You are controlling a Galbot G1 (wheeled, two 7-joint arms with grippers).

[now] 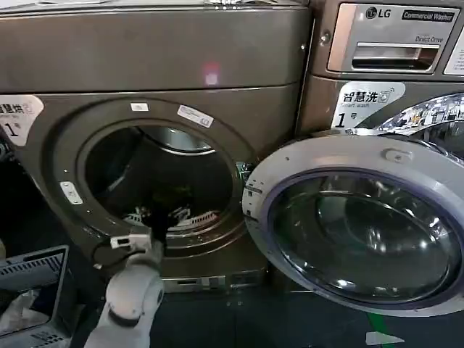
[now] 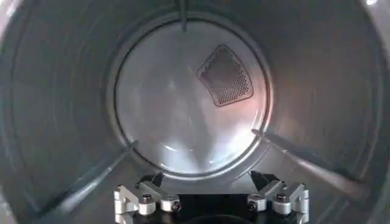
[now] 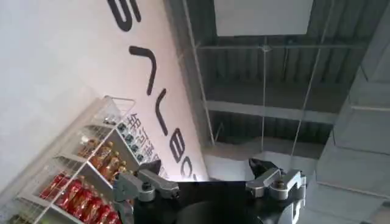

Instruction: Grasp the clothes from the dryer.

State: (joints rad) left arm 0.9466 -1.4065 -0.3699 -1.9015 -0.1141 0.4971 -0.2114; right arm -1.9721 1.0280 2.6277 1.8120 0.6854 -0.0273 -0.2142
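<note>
My left hand (image 2: 210,204) sits spread and empty at the mouth of the dryer (image 1: 163,174), door (image 1: 359,225) swung open beside it, drum ahead showing no clothes, so the grasp remains undone.

bronze-brown dryer (image 1: 167,65), round porthole open, silver-rimmed glass door (image 1: 362,225) swung right; clothes not discernible inside.

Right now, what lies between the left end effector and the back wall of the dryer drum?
Nothing: in the left wrist view the open left end effector faces the drum's back wall across bare drum.
</note>
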